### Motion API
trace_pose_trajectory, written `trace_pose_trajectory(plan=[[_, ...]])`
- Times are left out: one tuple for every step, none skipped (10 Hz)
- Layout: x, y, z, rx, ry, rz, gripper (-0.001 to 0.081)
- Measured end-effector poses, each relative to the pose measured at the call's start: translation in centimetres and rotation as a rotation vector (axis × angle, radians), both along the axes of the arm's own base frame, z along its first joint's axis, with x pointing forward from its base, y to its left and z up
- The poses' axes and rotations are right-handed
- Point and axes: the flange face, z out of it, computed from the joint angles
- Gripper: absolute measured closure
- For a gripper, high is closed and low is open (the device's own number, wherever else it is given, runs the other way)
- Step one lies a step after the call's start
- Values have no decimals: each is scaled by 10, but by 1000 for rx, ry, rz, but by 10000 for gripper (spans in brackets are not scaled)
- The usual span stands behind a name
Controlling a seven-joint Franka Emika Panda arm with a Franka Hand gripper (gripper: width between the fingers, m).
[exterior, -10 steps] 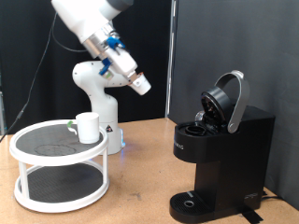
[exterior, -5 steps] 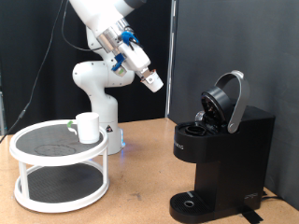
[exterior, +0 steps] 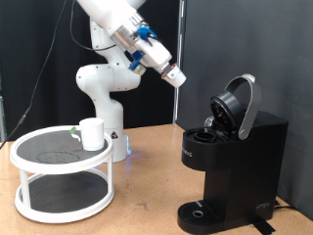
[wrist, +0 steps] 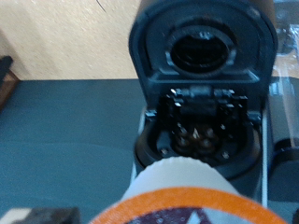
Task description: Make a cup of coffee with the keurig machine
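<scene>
The black keurig machine (exterior: 233,162) stands at the exterior view's right with its lid (exterior: 239,102) raised. The white cup (exterior: 92,133) sits on a round white two-tier stand (exterior: 61,167) at the left. My gripper (exterior: 174,76) is in the air left of and above the machine's open lid, shut on a small white pod. In the wrist view the pod (wrist: 198,194) fills the foreground, white with an orange rim. Beyond it I see the open lid (wrist: 201,42) and the empty pod chamber (wrist: 198,140). A dark tip of one of my fingers shows there at the bottom left.
The robot's white base (exterior: 103,93) stands behind the stand. The machine's round drip tray (exterior: 201,211) is bare. A black curtain hangs behind the wooden table (exterior: 147,196).
My gripper with the pod has moved to the exterior view's right and slightly up, closer to the machine's open lid. The cup and the machine have not moved.
</scene>
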Motion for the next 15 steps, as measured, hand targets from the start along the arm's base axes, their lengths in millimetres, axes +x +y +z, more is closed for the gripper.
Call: trace_pose_trajectory(plan=[[2, 8, 3, -1, 3, 22, 408], [4, 16, 5, -9, 6, 36, 408], [5, 23, 5, -21, 9, 41, 408], [8, 30, 5, -41, 9, 36, 408], [8, 29, 5, -36, 9, 35, 408], [7, 29, 3, -33, 12, 35, 408], [8, 31, 0, -36, 12, 31, 408], [9, 37, -7, -48, 11, 28, 408], [11, 46, -16, -66, 12, 30, 408], [12, 55, -24, -80, 14, 35, 408], [13, 63, -33, -93, 17, 41, 408], [12, 69, -42, -108, 26, 51, 408], [10, 73, -50, -125, 34, 60, 408], [8, 74, -58, -140, 38, 61, 408], [6, 72, -65, -152, 38, 59, 408]])
